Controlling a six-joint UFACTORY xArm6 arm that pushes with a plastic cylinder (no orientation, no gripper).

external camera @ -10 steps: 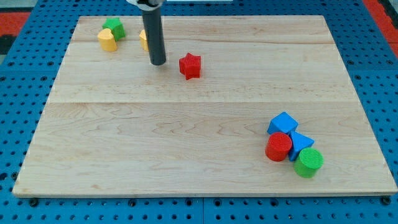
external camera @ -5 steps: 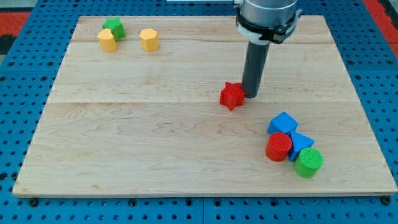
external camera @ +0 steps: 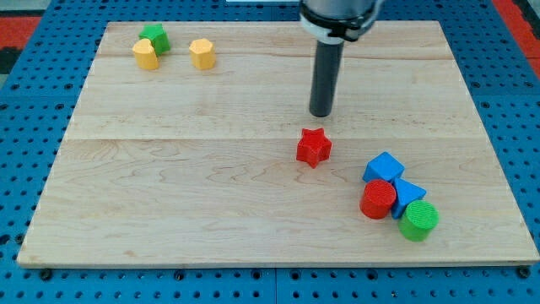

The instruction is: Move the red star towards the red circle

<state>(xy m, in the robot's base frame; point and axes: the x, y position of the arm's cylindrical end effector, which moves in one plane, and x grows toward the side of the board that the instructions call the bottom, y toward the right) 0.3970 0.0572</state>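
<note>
Nearest the view's bottom right, a green cylinder sits close to the red circle, with two blue blocks packed against them. The red star lies near, to their upper left — apart from them. My tip stands just beyond it, not touching; there is no hand to open or close. Far top left sit a yellow hexagon, another yellow block and a green block on the wooden board.

You'll find no readable text, label, brand, number or sign here: none on the wooden board, none on the blue pegboard around it, and, as far as this resolution allows, none on the blocks.
</note>
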